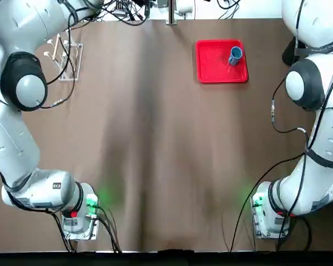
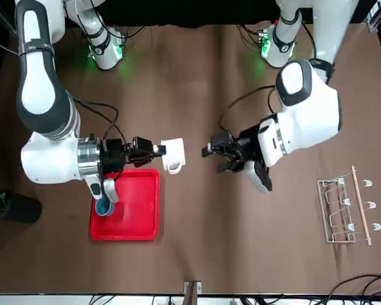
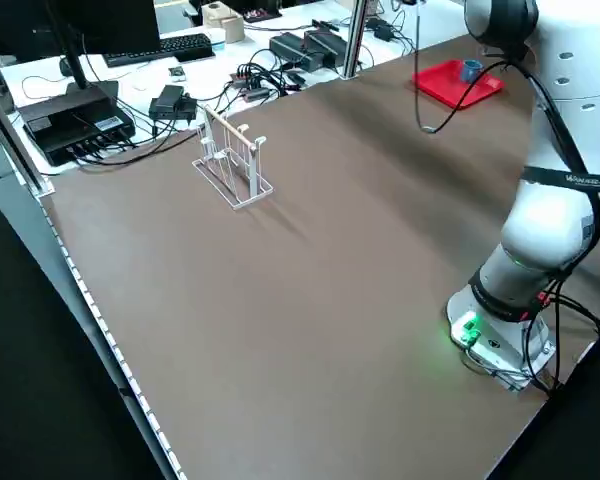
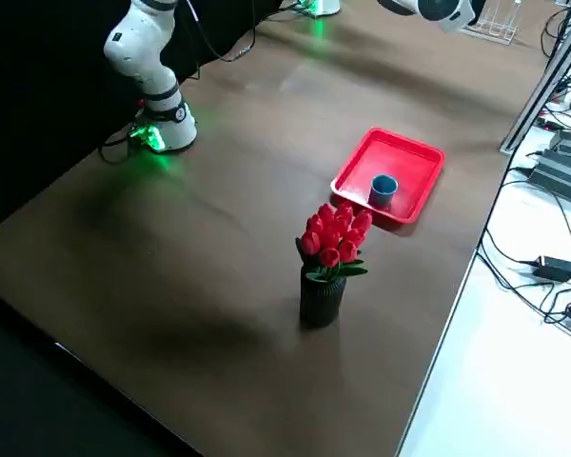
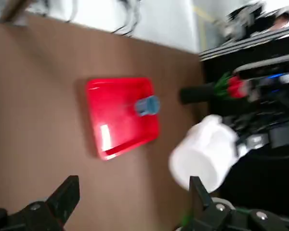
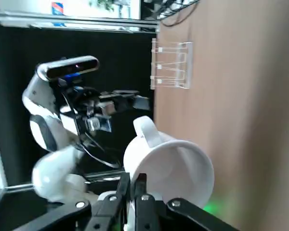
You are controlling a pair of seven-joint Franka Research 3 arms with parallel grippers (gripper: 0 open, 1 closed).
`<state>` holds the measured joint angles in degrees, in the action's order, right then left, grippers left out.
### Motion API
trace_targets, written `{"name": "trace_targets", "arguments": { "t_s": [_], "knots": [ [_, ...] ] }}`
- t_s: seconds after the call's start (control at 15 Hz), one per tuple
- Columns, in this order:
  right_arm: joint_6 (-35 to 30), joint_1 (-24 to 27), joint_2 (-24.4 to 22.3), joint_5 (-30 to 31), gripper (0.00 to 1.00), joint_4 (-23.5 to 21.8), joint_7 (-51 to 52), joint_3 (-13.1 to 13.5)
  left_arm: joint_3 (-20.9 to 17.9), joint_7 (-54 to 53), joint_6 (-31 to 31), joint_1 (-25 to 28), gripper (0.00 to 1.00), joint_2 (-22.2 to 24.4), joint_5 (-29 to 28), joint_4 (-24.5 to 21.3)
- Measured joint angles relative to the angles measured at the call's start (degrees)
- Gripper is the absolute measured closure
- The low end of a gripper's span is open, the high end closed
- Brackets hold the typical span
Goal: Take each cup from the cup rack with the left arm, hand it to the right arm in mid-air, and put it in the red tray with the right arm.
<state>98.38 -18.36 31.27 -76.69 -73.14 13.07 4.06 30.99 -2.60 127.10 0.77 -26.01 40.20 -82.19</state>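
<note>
So we've got the right claw (image 6: 134,185) pinched down on the wall of the white mug (image 2: 173,155), holding it in mid-air, mouth tipped sideways and handle sticking out. Across from it, the left claw (image 2: 214,153) has its fingers spread wide with nothing between them, and it's hanging over the bench (image 2: 209,222), a bit apart from the mug.

From the front view, our right arm (image 2: 49,108) reaches in over the edge of the red tray (image 1: 222,72), with the mug out past the tray on the left arm's side. The left arm (image 2: 305,117) comes in from the other side.

Down in the tray we can see the blue mug (image 4: 383,188), standing upright off to one side. The cup rack (image 3: 232,165) is on the bench over on the left arm's side, pegs bare. Near the tray there's a black vase (image 4: 321,300) with red flowers (image 4: 333,238).
</note>
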Motion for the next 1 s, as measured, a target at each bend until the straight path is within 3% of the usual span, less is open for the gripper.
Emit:
{"name": "trace_targets", "arguments": {
  "t_s": [0.53, 0.8, 1.0],
  "knots": [
    [0.2, 3.2, 2.2, 19.0, 0.93, -0.1, 16.0, 0.3, -0.1, 1.5, -16.2, 12.7, 0.0, 1.7, -30.9, 0.0],
    [0.1, 6.5, 5.2, 23.3, 0.93, -0.2, 26.4, 0.4, -0.1, 1.5, -19.1, 17.2, 0.0, 4.6, -40.4, 1.3],
    [0.1, 7.1, 5.9, 30.1, 0.93, -0.1, 31.1, 0.3, -0.2, 1.9, -20.6, 19.1, 0.0, 7.8, -45.4, 1.5]
  ]
}}
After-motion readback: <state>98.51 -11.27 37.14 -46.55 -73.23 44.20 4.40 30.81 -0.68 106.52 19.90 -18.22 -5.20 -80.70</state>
